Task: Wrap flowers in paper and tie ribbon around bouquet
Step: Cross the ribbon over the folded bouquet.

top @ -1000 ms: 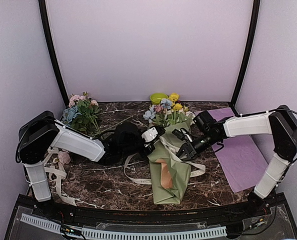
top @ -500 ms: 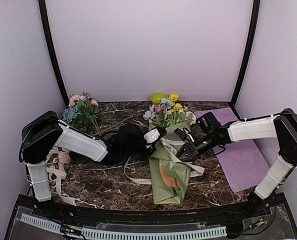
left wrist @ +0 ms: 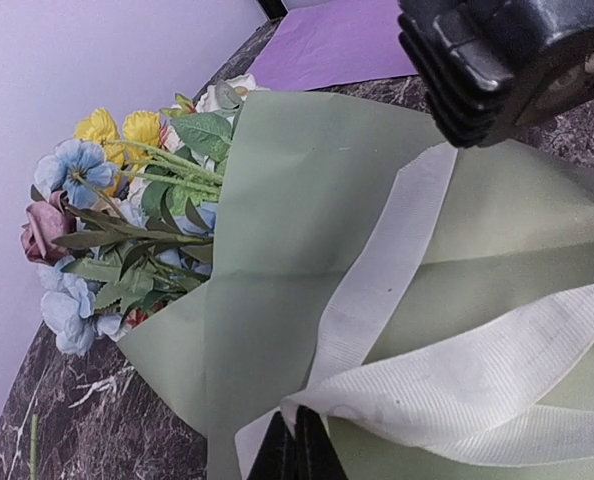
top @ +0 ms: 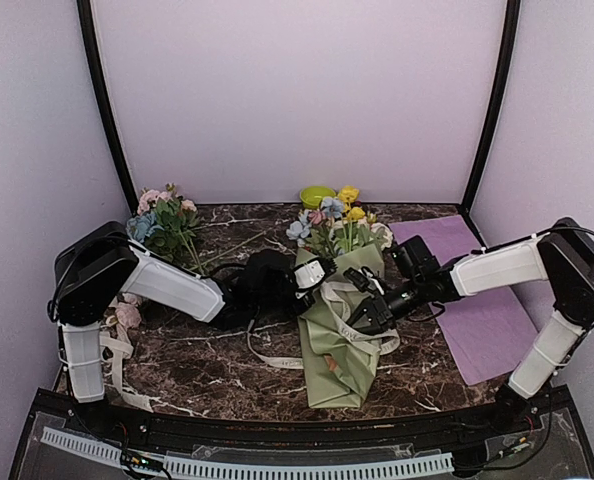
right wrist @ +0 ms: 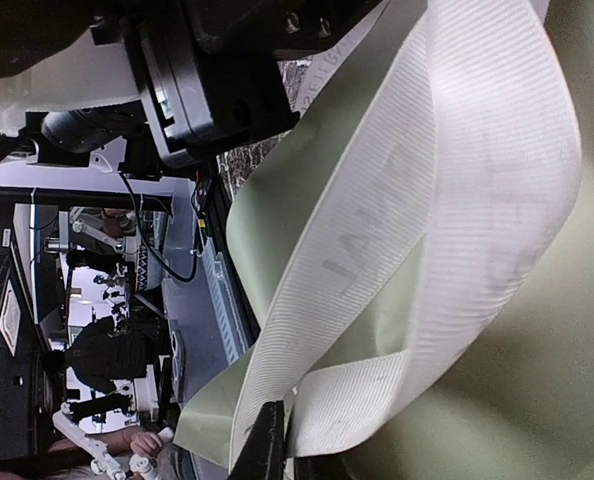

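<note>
Paper [top: 339,340]: sage green, plain, creased.
Ribbon [left wrist: 392,270]: cream-white, fine ribbed weave, faint grey lettering.
Flowers [left wrist: 127,215]: yellow, pale blue and dusty pink blooms; green stems and leaves.
Desk [top: 197,365]: dark brown marble, white veins.
Sheet [top: 487,310]: flat purple.
Bowl [top: 317,194]: lime green.

The left arm [top: 172,287] and right arm [top: 497,266] stretch inward, forearms low and near level, wrists close together at centre; left gripper [top: 322,270] and right gripper [top: 358,319] each pinch shut on the ribbon [left wrist: 375,290].
</note>
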Controlling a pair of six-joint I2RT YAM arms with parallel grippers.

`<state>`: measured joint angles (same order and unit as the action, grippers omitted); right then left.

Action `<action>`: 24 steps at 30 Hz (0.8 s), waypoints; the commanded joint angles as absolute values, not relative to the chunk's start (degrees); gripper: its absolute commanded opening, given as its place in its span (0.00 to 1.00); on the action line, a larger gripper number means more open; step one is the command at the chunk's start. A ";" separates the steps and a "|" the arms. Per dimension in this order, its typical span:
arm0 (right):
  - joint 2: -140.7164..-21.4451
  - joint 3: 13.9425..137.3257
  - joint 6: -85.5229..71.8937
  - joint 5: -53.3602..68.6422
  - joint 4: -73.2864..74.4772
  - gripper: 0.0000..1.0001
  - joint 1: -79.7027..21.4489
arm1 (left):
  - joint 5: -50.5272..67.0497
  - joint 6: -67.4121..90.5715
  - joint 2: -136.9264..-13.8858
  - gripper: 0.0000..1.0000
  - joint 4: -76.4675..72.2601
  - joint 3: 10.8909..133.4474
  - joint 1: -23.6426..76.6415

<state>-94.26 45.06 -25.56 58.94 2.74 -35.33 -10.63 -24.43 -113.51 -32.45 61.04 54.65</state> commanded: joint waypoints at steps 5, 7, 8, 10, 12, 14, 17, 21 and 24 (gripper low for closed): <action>-97.89 47.32 -23.64 57.26 5.16 0.02 -35.61 | -12.81 -21.51 -112.33 0.33 -24.69 63.79 54.93; -98.00 47.45 -24.03 56.41 5.27 0.02 -35.18 | -13.00 -21.44 -110.89 0.45 -23.60 63.21 54.85; -97.98 47.39 -24.20 55.82 5.27 0.02 -34.91 | -13.16 -21.63 -110.14 0.50 -23.01 62.71 54.78; -97.62 47.10 -24.83 54.94 4.88 0.02 -34.25 | -12.64 -22.29 -108.75 0.60 -21.92 61.78 54.55; -97.17 46.66 -25.80 54.52 4.13 0.01 -33.30 | -11.71 -23.50 -107.52 0.65 -21.29 60.59 54.41; -97.06 46.15 -26.98 54.29 2.92 0.00 -32.83 | -12.13 -24.26 -105.93 0.68 -21.62 58.71 54.32; -97.60 45.80 -27.84 53.66 2.19 0.00 -32.69 | -12.18 -24.18 -102.27 0.70 -23.47 56.07 54.32; -98.49 45.71 -27.96 53.35 2.11 0.00 -32.63 | -4.54 -23.93 -94.65 0.70 -24.35 52.17 54.82; -99.06 45.70 -27.85 53.18 2.21 0.00 -32.66 | -0.28 -25.51 -91.10 0.58 -19.25 52.81 57.91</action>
<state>-97.71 46.13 -27.35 54.13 3.77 -32.77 -7.68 -23.79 -97.56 -22.52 52.88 54.85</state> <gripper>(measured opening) 0.004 0.655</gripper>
